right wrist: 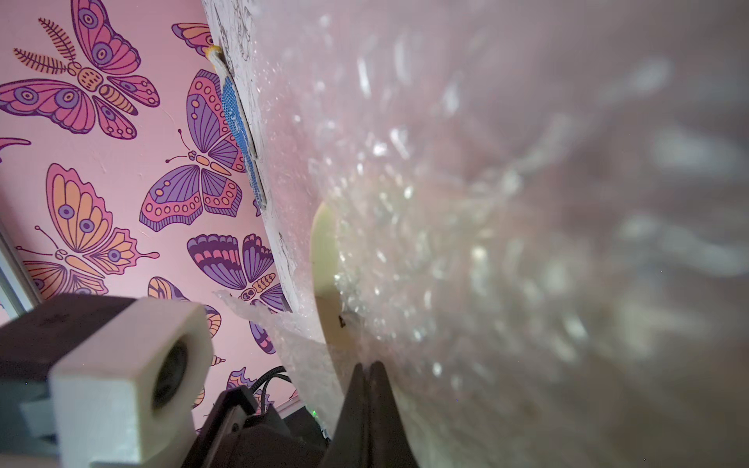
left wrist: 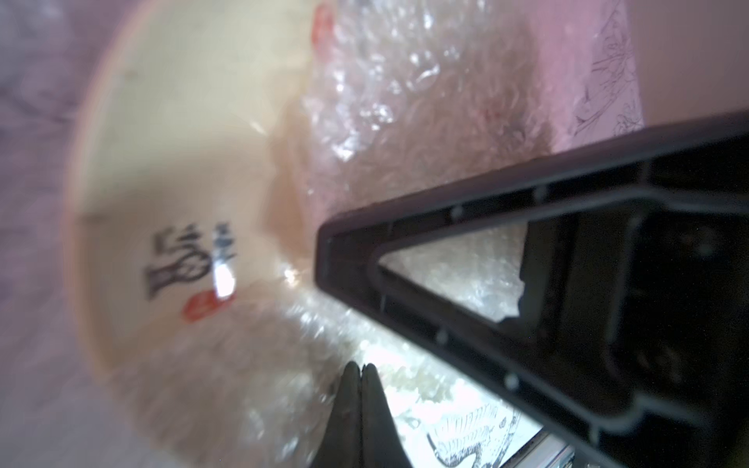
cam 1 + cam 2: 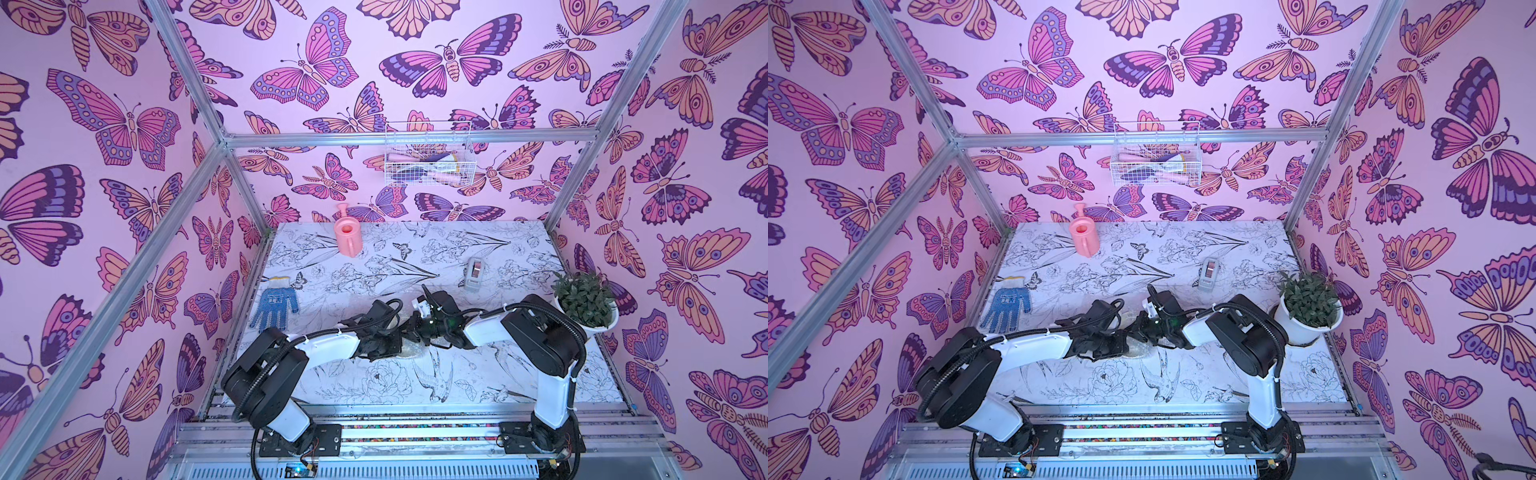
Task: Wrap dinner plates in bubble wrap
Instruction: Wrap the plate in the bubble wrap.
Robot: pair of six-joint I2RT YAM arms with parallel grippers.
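Wrap about half done, by my reckoning: plate (image 2: 174,162) on the table (image 3: 374,257) between the arms, wrap (image 2: 405,81) over one side, inked face bare; left gripper (image 2: 360,366) and right gripper (image 1: 369,364) pinched tight at the film, hold unclear.
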